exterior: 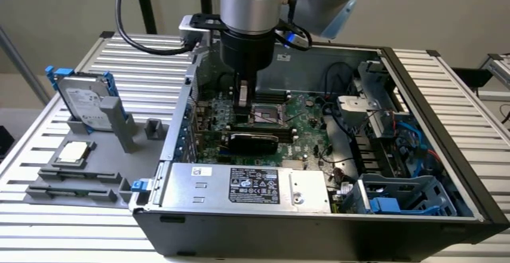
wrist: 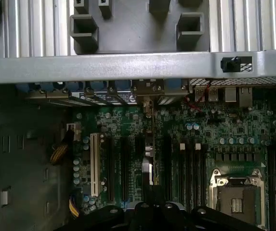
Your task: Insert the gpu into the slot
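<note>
The gpu (exterior: 251,138) stands on edge on the green motherboard (exterior: 311,128) inside the open computer case, black cooler cover facing the exterior view. From the wrist it appears edge-on as a thin strip (wrist: 150,144), with its metal bracket at the case's rear wall. The slot is hidden under the card. My gripper (exterior: 241,103) hangs straight down over the card's middle, fingers shut, a little above its top edge. I cannot tell whether it touches the card. The gripper's dark body (wrist: 150,204) covers no part of the card in the exterior view.
Black memory slots (wrist: 188,163) and the CPU socket (wrist: 234,192) lie beside the card, a white slot (wrist: 94,163) on its other side. A silver power supply (exterior: 239,185) and a blue drive cage (exterior: 398,197) fill the case's front. A grey fixture holds a hard drive (exterior: 83,101) at the exterior view's left.
</note>
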